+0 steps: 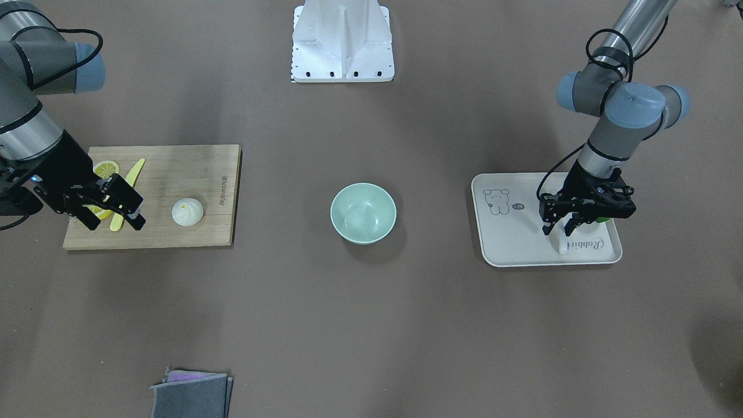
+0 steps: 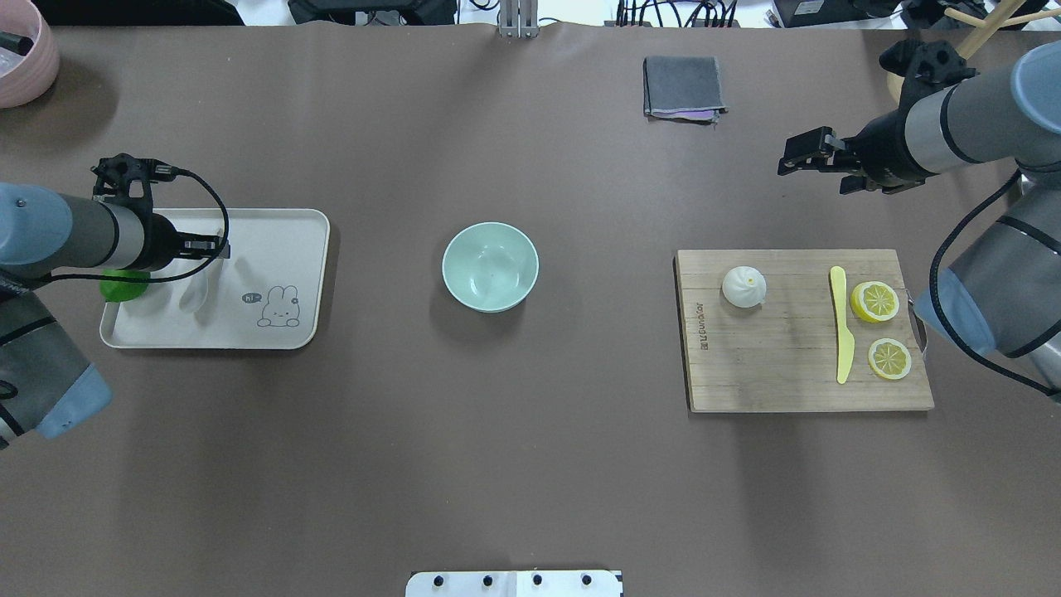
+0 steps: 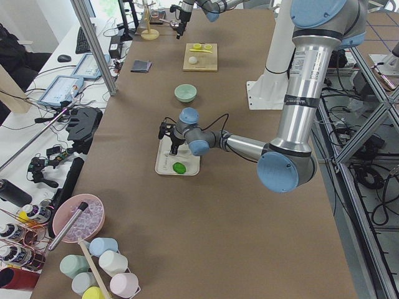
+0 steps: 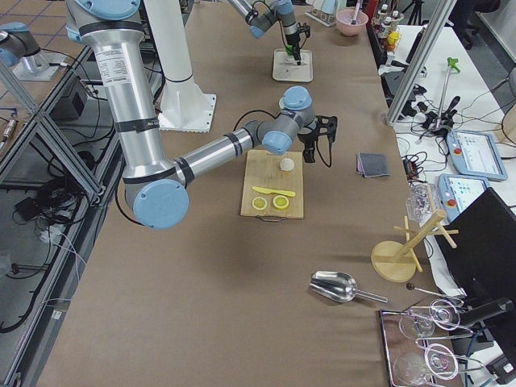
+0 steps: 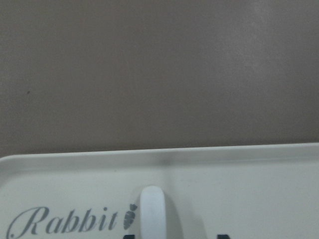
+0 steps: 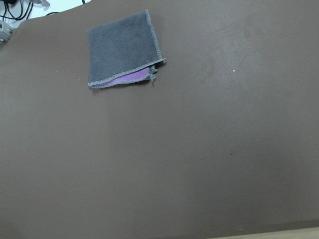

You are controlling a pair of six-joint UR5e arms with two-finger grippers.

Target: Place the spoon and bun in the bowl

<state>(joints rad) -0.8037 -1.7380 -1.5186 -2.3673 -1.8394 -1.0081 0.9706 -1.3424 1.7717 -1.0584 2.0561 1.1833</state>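
Note:
The white spoon point(image 2: 197, 290) lies on the white tray point(image 2: 282, 232); its handle tip shows in the left wrist view point(image 5: 152, 209). My left gripper point(image 1: 560, 225) is open, low over the tray, with one jaw on each side of the spoon's handle point(image 1: 562, 244). The white bun point(image 1: 187, 212) sits on the wooden board point(image 1: 191, 168). My right gripper point(image 1: 113, 220) is open and empty, raised above the board's outer end, apart from the bun point(image 2: 743, 286). The mint-green bowl point(image 1: 363, 212) stands empty at mid table.
A green lime point(image 2: 124, 284) lies on the tray beside the left wrist. A yellow knife point(image 2: 841, 323) and two lemon slices point(image 2: 875, 301) lie on the board. A folded grey cloth point(image 2: 682, 87) lies at the side opposite the robot's base. The robot's white base point(image 1: 342, 40) is behind the bowl.

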